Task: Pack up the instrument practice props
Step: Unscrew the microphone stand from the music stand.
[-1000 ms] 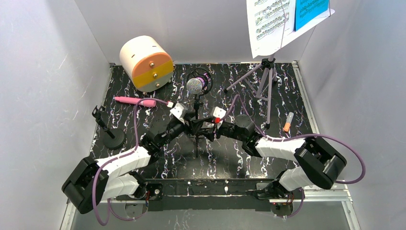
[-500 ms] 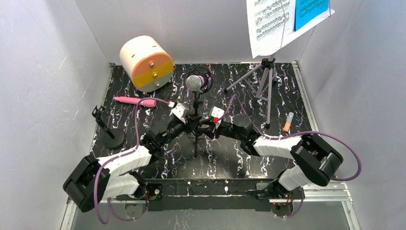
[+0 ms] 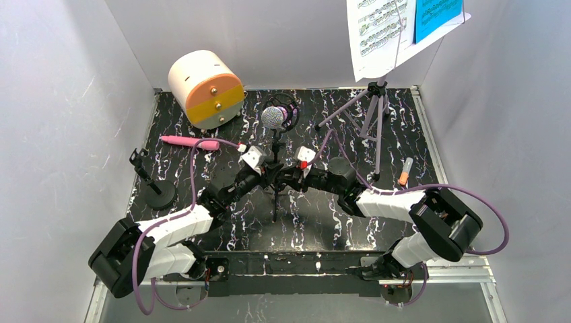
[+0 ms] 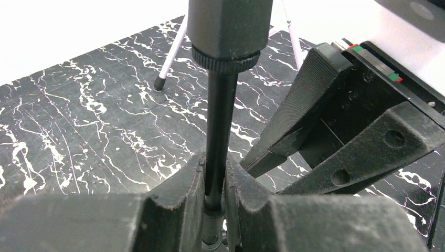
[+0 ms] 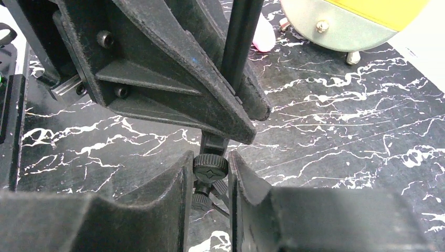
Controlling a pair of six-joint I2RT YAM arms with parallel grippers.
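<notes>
A thin black mic tripod (image 3: 275,195) stands mid-table and carries the purple silver-headed microphone (image 3: 273,117). My left gripper (image 3: 266,176) is shut on its pole (image 4: 218,126), fingers pressed to both sides. My right gripper (image 3: 288,176) comes in from the right, lower down, and its jaws pinch the tripod's knurled knob (image 5: 210,167). The pink toy microphone (image 3: 190,142) lies to the left. The lilac music rack (image 3: 372,114) stands back right with white pages (image 3: 377,33) and a blue page (image 3: 436,17).
The cream cylinder box (image 3: 205,89) sits at the back left. A second black stand on a round base (image 3: 153,188) is near the left wall. A small orange-tipped tube (image 3: 405,171) lies at the right. White walls close in three sides.
Both grippers have closed in on the tripod. The left one shut onto the pole, and the right one slid left and narrowed around the knob. The microphone head shifted slightly.
</notes>
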